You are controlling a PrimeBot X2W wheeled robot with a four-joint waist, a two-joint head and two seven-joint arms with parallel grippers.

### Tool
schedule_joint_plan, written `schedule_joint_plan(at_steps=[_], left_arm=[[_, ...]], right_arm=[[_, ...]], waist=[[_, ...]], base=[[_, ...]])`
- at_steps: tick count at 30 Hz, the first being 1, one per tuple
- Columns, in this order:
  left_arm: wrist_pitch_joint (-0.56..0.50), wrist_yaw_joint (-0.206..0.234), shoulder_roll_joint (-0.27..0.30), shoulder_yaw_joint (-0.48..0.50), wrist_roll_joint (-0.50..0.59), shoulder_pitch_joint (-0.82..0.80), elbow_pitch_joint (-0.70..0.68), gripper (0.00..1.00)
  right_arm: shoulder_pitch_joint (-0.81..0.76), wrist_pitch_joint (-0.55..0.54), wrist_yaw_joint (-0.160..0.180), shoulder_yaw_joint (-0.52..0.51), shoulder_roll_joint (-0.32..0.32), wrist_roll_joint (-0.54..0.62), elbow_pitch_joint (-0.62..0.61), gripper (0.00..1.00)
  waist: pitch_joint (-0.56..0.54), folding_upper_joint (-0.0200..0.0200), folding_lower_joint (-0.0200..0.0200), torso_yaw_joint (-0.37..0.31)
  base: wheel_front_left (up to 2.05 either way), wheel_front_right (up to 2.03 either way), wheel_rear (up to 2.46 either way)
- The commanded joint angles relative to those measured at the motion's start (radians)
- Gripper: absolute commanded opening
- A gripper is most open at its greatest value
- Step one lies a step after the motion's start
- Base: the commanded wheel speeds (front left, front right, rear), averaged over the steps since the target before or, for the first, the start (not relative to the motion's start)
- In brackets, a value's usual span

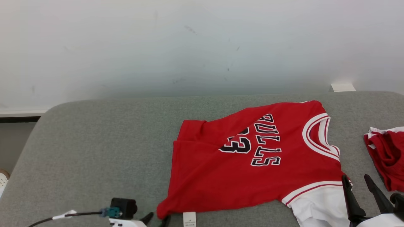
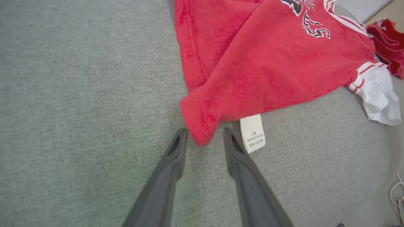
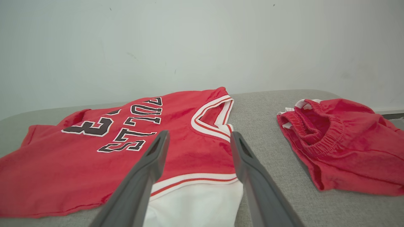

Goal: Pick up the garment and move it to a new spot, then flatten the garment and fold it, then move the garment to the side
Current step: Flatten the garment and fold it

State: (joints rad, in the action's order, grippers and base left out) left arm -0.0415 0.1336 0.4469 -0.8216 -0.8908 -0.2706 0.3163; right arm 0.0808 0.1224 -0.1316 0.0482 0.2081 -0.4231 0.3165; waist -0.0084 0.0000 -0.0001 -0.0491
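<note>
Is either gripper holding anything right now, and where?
Nothing is held. The left gripper is open, a hem corner of the jersey loose between its fingertips; the right gripper is open too.

Bright, even light; soft shadows; wrist views warp toward edges.

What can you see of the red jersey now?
The red jersey lies front up and mostly flat on the grey cushion: soft knit, black BULLS 23 lettering, white-and-red trim at the neck, a white sleeve on the near right. A fold crosses its far hem corner. A white care tag sticks out beside the near hem corner, which sits between the fingers of the open left end effector.
</note>
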Motion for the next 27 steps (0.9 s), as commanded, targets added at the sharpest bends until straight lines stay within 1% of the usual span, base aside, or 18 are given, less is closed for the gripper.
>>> schedule_joint_plan(at_steps=[1, 5, 10, 17, 20, 23, 25, 27], left_arm=[[0.007, 0.005, -0.003, 0.004, -0.007, 0.014, 0.000, 1.00], [0.051, 0.014, -0.016, 0.023, -0.019, 0.031, -0.003, 1.00], [0.127, 0.048, 0.012, 0.062, 0.004, 0.044, -0.032, 1.00], [0.276, 0.128, 0.057, 0.150, 0.059, 0.069, -0.093, 1.00], [0.300, 0.148, 0.045, 0.199, 0.079, 0.096, -0.123, 1.00], [0.306, 0.160, 0.030, 0.265, 0.136, 0.118, -0.161, 1.00], [0.305, 0.156, 0.008, 0.326, 0.192, 0.146, -0.191, 1.00], [0.305, 0.142, -0.024, 0.391, 0.249, 0.176, -0.216, 1.00]], right_arm=[[-0.009, -0.005, 0.002, -0.005, 0.008, 0.006, -0.006, 1.00], [-0.015, -0.016, 0.002, -0.006, 0.011, 0.008, -0.016, 1.00], [-0.019, -0.020, 0.002, -0.010, 0.014, 0.013, -0.035, 1.00], [-0.028, 0.016, 0.002, -0.001, -0.006, 0.012, -0.071, 1.00], [-0.035, 0.042, 0.002, 0.003, -0.013, 0.007, -0.081, 1.00], [-0.042, 0.077, 0.002, 0.012, -0.024, 0.011, -0.095, 1.00], [-0.041, 0.097, 0.002, 0.024, -0.034, 0.014, -0.108, 1.00], [-0.043, 0.114, 0.002, 0.032, -0.042, 0.013, -0.118, 1.00]], waist=[[0.000, 0.0000, 0.0001, 0.000], [-0.004, 0.0000, 0.0001, -0.001], [-0.012, 0.0000, 0.0001, -0.003], [-0.029, 0.0000, 0.0001, -0.009], [-0.034, 0.0000, 0.0001, -0.012], [-0.037, 0.0000, 0.0001, -0.014], [-0.038, 0.0000, 0.0001, -0.015], [-0.039, 0.0000, 0.0001, -0.015]], base=[[0.00, 0.00, 0.00], [0.00, 0.00, 0.00], [0.00, 0.00, 0.00], [0.00, 0.00, 0.00], [0.00, 0.00, 0.00], [0.00, 0.00, 0.00], [0.00, 0.00, 0.00], [0.00, 0.00, 0.00]])
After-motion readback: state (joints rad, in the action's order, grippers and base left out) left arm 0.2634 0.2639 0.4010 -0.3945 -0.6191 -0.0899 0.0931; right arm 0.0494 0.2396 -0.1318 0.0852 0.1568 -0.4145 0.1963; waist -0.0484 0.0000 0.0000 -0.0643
